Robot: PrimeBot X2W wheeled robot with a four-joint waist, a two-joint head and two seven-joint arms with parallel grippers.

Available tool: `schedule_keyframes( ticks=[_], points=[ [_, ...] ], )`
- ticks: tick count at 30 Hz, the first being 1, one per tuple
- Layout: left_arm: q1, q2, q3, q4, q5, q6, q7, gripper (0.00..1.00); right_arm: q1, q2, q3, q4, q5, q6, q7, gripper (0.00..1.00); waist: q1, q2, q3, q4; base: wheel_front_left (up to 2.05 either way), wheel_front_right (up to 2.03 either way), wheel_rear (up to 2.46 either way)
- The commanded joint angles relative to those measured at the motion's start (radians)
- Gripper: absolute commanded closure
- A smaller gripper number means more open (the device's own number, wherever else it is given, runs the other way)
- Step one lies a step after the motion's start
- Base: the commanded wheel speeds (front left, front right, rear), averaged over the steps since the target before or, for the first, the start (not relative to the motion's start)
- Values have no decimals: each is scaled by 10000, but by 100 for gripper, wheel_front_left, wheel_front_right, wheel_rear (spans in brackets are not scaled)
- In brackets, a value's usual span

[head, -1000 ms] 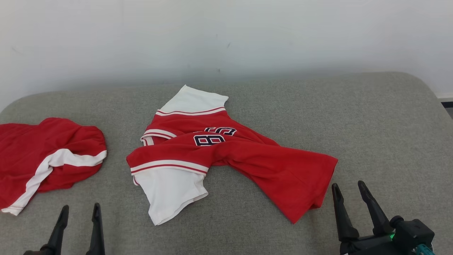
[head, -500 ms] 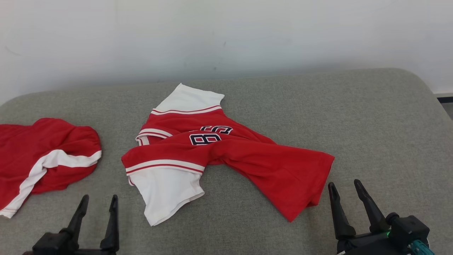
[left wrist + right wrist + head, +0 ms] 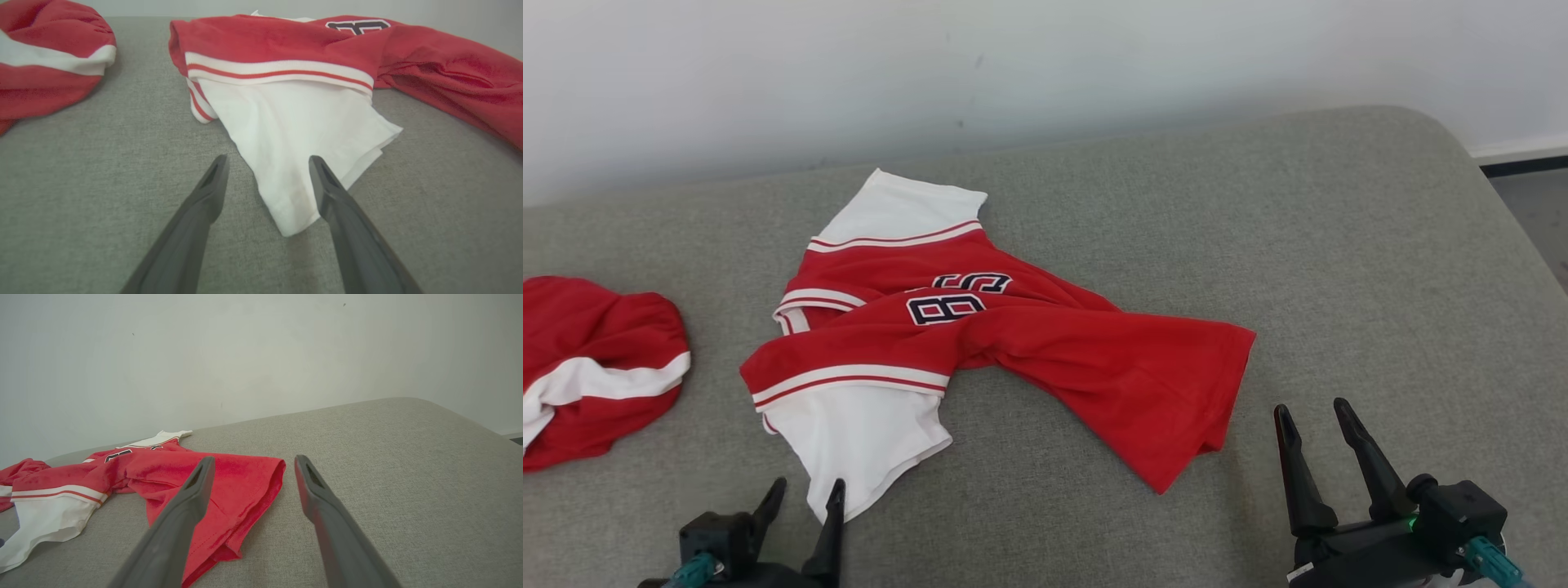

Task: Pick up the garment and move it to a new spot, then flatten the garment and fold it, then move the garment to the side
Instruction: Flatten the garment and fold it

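Observation:
The garment (image 3: pixel 1029 343) is a red jersey with white sleeves and a dark number, lying crumpled in the middle of a grey cushion (image 3: pixel 1339 245). My left gripper (image 3: pixel 807 487) is open at the near left. In the left wrist view its fingers (image 3: pixel 267 161) straddle the near corner of the white sleeve (image 3: pixel 286 122); whether they touch it I cannot tell. My right gripper (image 3: pixel 1312 408) stands open just right of the jersey's red hem, with nothing between its fingers. The right wrist view shows the hem (image 3: pixel 245 482) just behind the left finger of that gripper (image 3: pixel 254 459).
A second red and white garment (image 3: pixel 596 367) lies bunched at the cushion's left end, also in the left wrist view (image 3: pixel 49 53). A pale wall (image 3: pixel 1045 65) runs behind. The cushion rounds off at the right, with floor (image 3: pixel 1535 212) beyond.
The head camera has turned, so the whole scene sits further left. My left gripper has come forward and right, up to the white sleeve. Both grippers have stayed open.

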Motion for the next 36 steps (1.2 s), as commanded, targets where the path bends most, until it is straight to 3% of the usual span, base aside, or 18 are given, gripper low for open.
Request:
schedule_keyframes(
  ticks=[1, 8, 9, 10, 11, 16, 22, 31, 36],
  points=[
    [-133, -6, 0, 78, -30, 3, -2, 0, -40, 31, -6, 14, 21, -21, -19, 0, -1, -1, 143, -137, 0, 0, 0],
    [-470, -126, -429, 1325, -291, -58, 174, 0, -164, 61, -28, 60, -40, -21, -62, 0, -1, -1, 217, -208, 0, 0, 0],
    [-512, -161, -494, 1425, -344, -68, 135, 58, -159, 67, -44, 47, -61, -21, -68, 0, -1, -1, 202, -195, 0, 0, 0],
    [-550, -190, -589, 1483, -385, -78, 90, 91, -128, 71, -61, 45, -79, -21, -74, 0, -1, -1, 168, -165, 0, 0, 0],
    [-597, -224, -649, 1485, -473, -83, 17, 100, -91, 78, -87, 43, -98, -21, -78, 0, -1, -1, 140, -133, 0, 0, 0],
    [-679, -244, -630, 948, -818, -57, -313, 100, 139, 8, -151, 90, -49, -21, -77, 0, -1, -1, -130, 229, 0, 0, 0],
    [-51, -1, -457, -633, -1097, 42, -322, 100, 419, -37, -304, 174, 9, -21, -86, 0, -1, -1, -529, 898, 0, 0, 0],
    [2191, 375, -39, -3582, -1474, 835, 921, 100, 657, 0, -544, 241, 84, -21, -90, 0, -1, -1, -704, 1617, 0, 0, 0],
    [3172, 215, 134, -4229, -1863, 1199, 1276, 100, 719, -59, -509, 295, 139, -21, -91, 0, -1, -1, -637, 1682, 0, 0, 0]
  ],
)
